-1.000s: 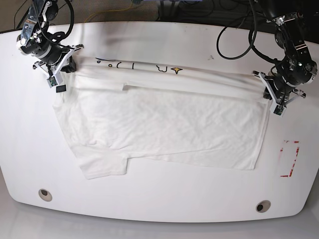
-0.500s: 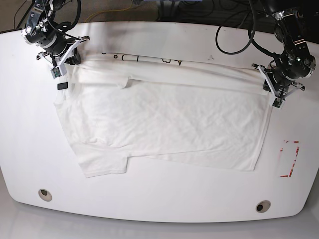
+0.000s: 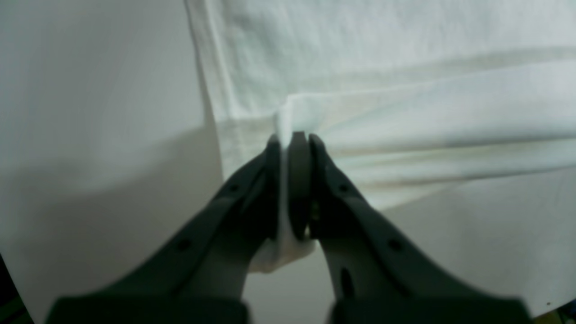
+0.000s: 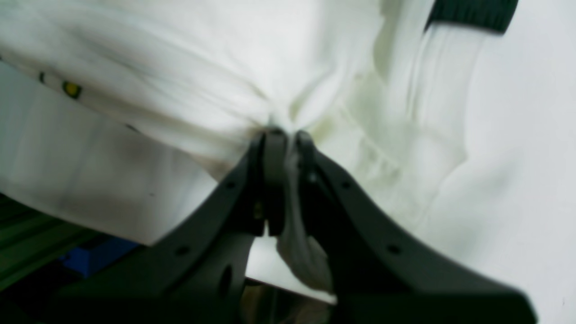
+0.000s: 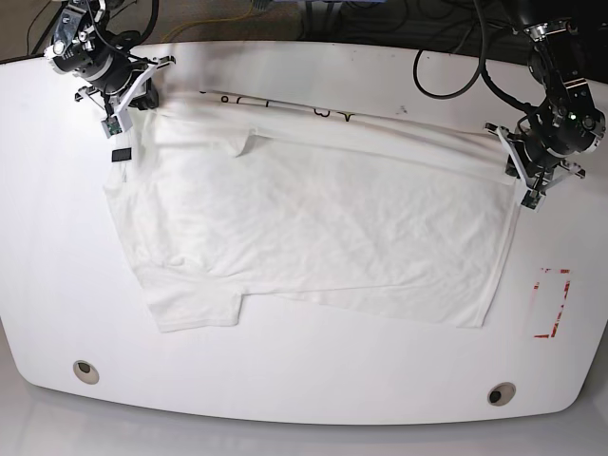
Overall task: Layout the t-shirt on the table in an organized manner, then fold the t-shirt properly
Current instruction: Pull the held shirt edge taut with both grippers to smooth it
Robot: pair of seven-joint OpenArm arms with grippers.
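While the t-shirt [image 5: 313, 223] spans between them, left tool [image 3: 288, 141] and right tool [image 4: 284, 135] pinch its far corners.

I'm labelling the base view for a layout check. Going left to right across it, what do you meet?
Left grommet hole → right pincer shut on the t-shirt's far corner → t-shirt → right grommet hole → left pincer shut on the t-shirt's other far corner → red dashed mark, all on the table.
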